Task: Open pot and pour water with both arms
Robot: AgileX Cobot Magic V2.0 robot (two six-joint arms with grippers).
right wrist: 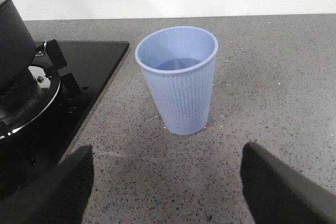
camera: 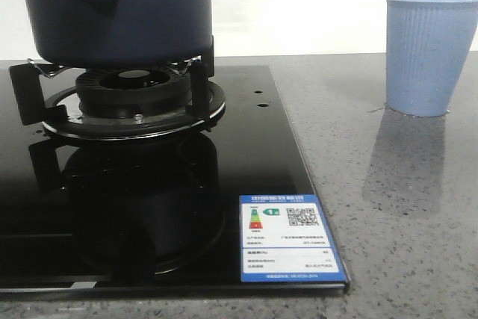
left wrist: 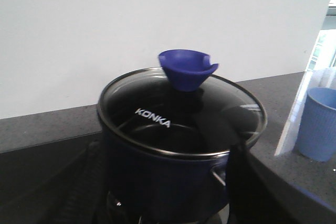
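Nothing is done yet: the pot (left wrist: 178,171) is seated on the burner (camera: 134,102), its glass lid (left wrist: 181,114) on. The cup (right wrist: 178,80) stands beside it, faced by the right gripper (right wrist: 168,182) with spread fingers. The left gripper's fingers cannot be judged.

Matte pot (camera: 112,13) w/ glass lid (left wrist: 178,114), prob. plastic ribbed cup (right wrist: 178,80), glossy hob (camera: 246,147), speckled stone-look counter (right wrist: 273,77).

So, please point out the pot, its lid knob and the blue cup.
pot (camera: 119,13), front view, on its dark side wall.
lid knob (left wrist: 186,69), left wrist view, on its blue body.
blue cup (right wrist: 181,95), right wrist view, on its ribbed side.
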